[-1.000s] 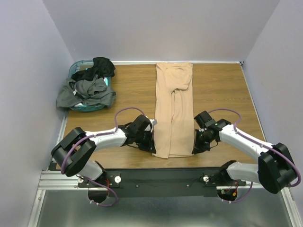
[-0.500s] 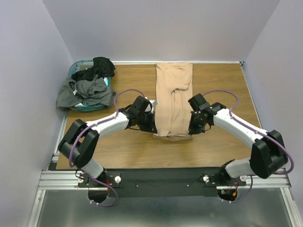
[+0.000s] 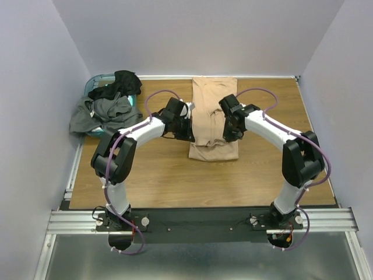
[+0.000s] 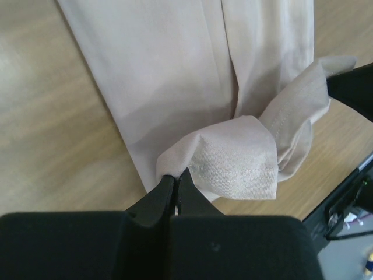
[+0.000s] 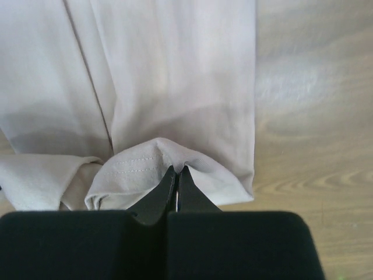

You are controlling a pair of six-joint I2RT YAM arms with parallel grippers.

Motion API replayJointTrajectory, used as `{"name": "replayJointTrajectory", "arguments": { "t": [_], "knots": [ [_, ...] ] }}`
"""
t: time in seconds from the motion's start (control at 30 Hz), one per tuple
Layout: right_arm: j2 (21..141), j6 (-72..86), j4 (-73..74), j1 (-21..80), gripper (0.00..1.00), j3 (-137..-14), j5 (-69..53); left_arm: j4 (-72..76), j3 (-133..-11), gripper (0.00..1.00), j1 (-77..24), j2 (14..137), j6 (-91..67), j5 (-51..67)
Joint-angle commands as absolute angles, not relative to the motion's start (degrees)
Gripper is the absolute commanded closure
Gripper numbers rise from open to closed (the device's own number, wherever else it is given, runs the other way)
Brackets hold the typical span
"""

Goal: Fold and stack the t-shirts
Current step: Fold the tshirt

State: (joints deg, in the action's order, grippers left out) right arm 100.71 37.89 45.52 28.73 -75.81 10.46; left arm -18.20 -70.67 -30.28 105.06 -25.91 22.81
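Left gripper (image 4: 176, 178) and right gripper (image 5: 176, 174) each clamped on a hem corner of the plain tan-beige cloth t-shirt (image 3: 214, 149), shirt mid-tabletop (image 3: 163, 175) reaching the far edge, hem carried farther from the near edge than before.

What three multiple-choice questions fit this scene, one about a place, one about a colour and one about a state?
1. Where is the teal basket? A: at the far left corner of the table. B: near right corner. C: centre.
2. What colour is the shirt between the arms? A: black. B: tan. C: teal.
3. How are the left fingers and right fingers? A: wide open. B: shut on nothing. C: each shut on the shirt's hem.
Answers: 1 A, it stands by the left wall at the back. 2 B, both wrist views show tan cloth. 3 C, each pair pinches a lifted hem corner.
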Motion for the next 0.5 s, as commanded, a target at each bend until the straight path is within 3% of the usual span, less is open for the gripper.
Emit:
{"name": "replayJointTrajectory", "arguments": {
  "t": [0.0, 0.47],
  "knots": [
    [104.5, 34.7, 44.6, 25.9, 1.00, -80.1, 14.8, -18.8, -76.7, 1.00, -28.5, 109.2, -23.6, 25.0],
    [115.7, 28.7, 43.2, 19.0, 1.00, -94.3, 15.1, -22.2, -96.7, 1.00, -24.7, 124.3, -22.0, 26.9]
  ]
}}
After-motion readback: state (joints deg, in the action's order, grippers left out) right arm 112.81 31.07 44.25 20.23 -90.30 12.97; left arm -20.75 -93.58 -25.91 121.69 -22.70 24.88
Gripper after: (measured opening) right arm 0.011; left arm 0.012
